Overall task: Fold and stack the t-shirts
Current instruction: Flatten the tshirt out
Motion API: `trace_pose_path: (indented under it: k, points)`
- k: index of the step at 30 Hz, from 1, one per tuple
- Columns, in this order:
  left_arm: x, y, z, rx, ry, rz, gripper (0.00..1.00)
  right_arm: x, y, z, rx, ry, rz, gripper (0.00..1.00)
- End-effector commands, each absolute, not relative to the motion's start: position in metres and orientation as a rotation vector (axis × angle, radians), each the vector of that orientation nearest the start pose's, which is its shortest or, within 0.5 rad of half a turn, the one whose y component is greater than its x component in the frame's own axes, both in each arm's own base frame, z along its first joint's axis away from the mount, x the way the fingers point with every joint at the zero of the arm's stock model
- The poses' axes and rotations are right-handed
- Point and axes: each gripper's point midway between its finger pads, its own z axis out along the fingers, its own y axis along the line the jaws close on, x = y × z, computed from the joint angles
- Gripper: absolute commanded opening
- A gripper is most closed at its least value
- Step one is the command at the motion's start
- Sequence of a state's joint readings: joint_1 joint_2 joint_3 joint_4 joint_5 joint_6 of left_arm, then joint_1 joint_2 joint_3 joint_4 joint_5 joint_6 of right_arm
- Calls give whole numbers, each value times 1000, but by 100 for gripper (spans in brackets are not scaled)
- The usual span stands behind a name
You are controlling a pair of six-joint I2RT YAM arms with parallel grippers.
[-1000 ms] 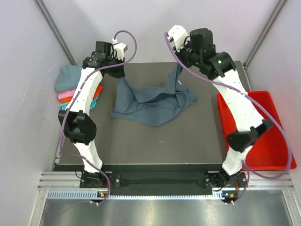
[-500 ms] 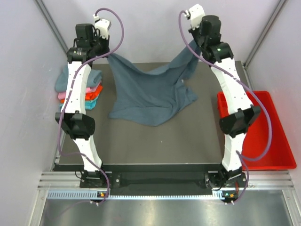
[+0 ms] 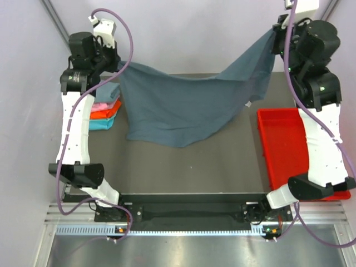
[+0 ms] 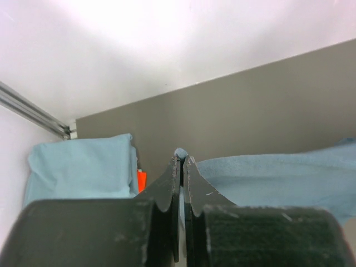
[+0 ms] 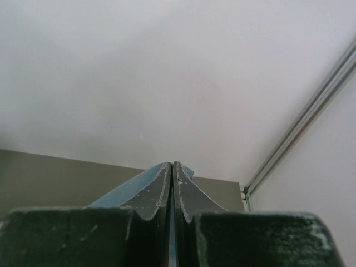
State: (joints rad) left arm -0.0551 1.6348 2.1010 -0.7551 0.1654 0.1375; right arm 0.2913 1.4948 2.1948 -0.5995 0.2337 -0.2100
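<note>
A slate blue-grey t-shirt (image 3: 183,105) hangs stretched between my two raised grippers, with its lower edge still lying on the dark table (image 3: 222,167). My left gripper (image 3: 118,67) is shut on the shirt's left corner, and in the left wrist view a nub of cloth (image 4: 278,178) pokes out past the closed tips (image 4: 182,161). High at the back right, my right gripper (image 3: 276,35) is shut on the other corner; blue cloth (image 5: 128,186) trails from its tips (image 5: 172,165). A stack of folded t-shirts (image 3: 105,114) sits at the left edge, grey-blue on top.
A red plastic tray (image 3: 289,150) stands off the table's right side, under the right arm. White walls with metal frame rails close in the back and both sides. The folded stack lies just below the left arm's forearm.
Both arms have risen and swung apart toward the back corners. The shirt has been lifted from a crumpled heap and pulled out wide between them.
</note>
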Motion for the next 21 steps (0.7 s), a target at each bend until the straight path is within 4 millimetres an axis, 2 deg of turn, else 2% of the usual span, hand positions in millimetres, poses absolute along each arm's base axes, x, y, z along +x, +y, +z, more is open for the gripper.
trace_pose_path:
  k: [1,2,4,5,6,7,8,9,10,11,13,14,16,17,21]
  points:
    - [421,-44,495,266,1646,-70,0,357,57,588,-141,1398,-57,0]
    - [408,-44,508,274,1611,-72,0,350,57,592,-147,1387,-46,0]
    - [394,-46,518,298,1574,-69,0,334,59,599,-166,1366,-15,0]
    - [374,-47,536,315,1514,-67,0,317,56,609,-160,1336,2,0]
    - [368,-51,531,346,1511,-80,0,310,57,608,-180,1332,18,0]
    - [359,-52,536,362,1488,-72,0,294,55,615,-183,1305,28,0]
    - [337,-51,550,366,1435,-66,0,288,53,617,-187,1298,32,0]
    - [332,-53,544,375,1441,-78,0,280,52,617,-198,1293,37,0]
    - [322,-55,547,381,1431,-87,0,271,50,621,-197,1279,39,0]
    - [302,-56,552,395,1416,-91,0,255,46,628,-196,1253,39,0]
    - [282,-59,557,436,1387,-89,0,228,42,639,-197,1207,61,0]
    - [261,-58,563,442,1350,-79,0,220,41,641,-197,1199,72,0]
    - [239,-57,573,458,1296,-55,0,188,36,655,-184,1141,94,0]
    - [221,-56,581,462,1252,-41,0,178,34,659,-184,1126,94,0]
    - [180,-52,607,463,1138,11,0,124,20,687,-149,1000,56,0]
